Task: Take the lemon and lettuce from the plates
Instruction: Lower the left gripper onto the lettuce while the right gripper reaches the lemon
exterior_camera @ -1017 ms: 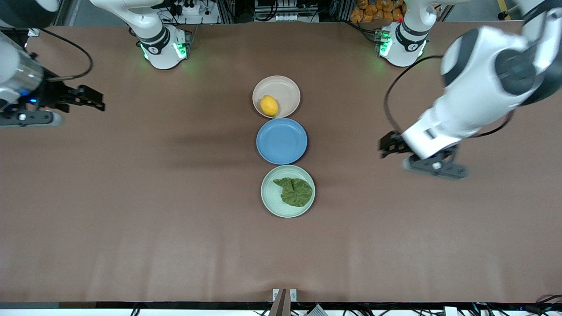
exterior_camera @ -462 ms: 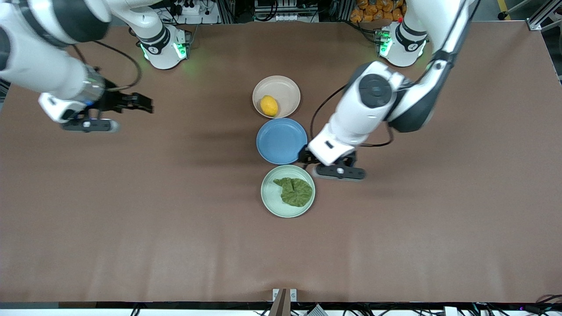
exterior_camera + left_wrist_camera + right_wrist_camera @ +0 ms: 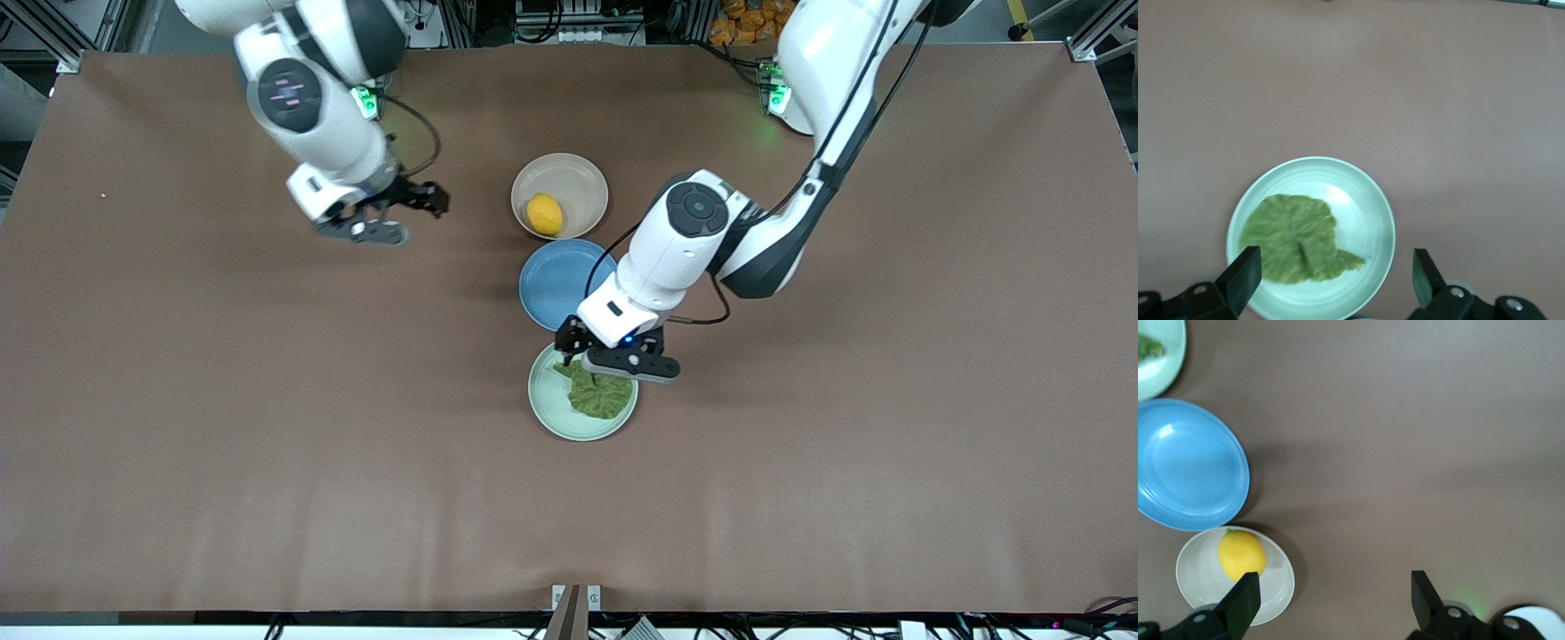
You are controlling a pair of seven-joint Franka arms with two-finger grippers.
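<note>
Front view: three plates sit in a line at the middle of the tabletop [image 3: 222,427], rims close together. The beige plate [image 3: 580,176] lies farthest from the camera with the lemon [image 3: 544,214] on the part of it nearest the blue plate [image 3: 551,284]. The blue plate is in the middle, and the mint plate [image 3: 556,418] lies nearest the camera, carrying the lettuce [image 3: 597,397]. Broad bare brown surface runs from the plates out to every table edge. The left hand [image 3: 571,348] hangs over the mint plate's rim where it meets the blue plate, its fingers spread and empty, high above the leaf. The right hand [image 3: 425,200] is over bare tabletop beside the beige plate, toward the right arm's end, fingers also spread and holding nothing.

Left wrist view: the mint plate [image 3: 1371,200] fills the space between the two dark fingertips [image 3: 1241,277], which stand wide apart. The lettuce [image 3: 1295,240] lies flat on one half of the plate, within the rim, its stem tip pointing toward the bare half. Open tabletop surrounds the plate.

Right wrist view: the lemon [image 3: 1241,555] rests in the beige plate [image 3: 1198,577], close to one fingertip [image 3: 1243,600]. The blue plate [image 3: 1188,463] sits next to it, and a slice of the mint plate [image 3: 1165,367] with a bit of lettuce [image 3: 1148,347] shows at the corner. The rest is bare tabletop.
</note>
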